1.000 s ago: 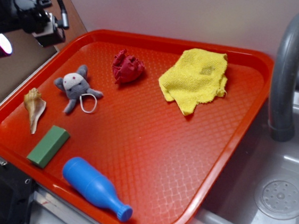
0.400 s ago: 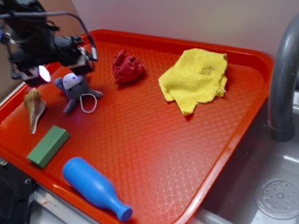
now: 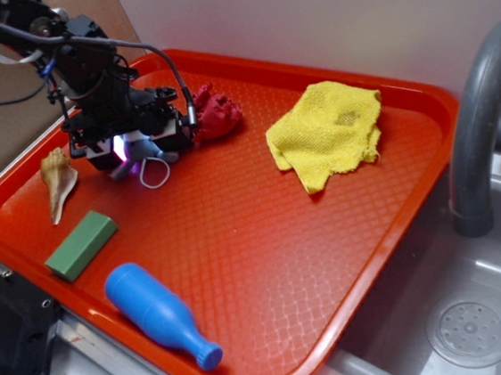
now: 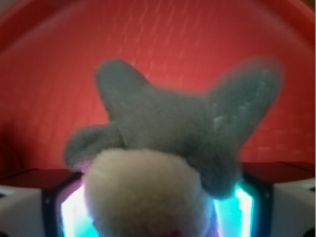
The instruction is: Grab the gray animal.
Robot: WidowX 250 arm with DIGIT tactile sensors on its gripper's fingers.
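One thin margin: the gripper (image 3: 130, 151) straddles the gray plush mouse (image 4: 163, 148) on the red tray (image 3: 265, 240) with fingers spread and nothing clamped, so closing on soft limbs could let it slip.

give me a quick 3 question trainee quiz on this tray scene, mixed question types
1. True or false: the gripper is over the gray animal.
2. Which lies nearest the tray edge facing the camera? A seashell B blue bottle C yellow cloth
3. What colour is the block beside the bottle?

Key: 1 true. 2 B. 3 green.
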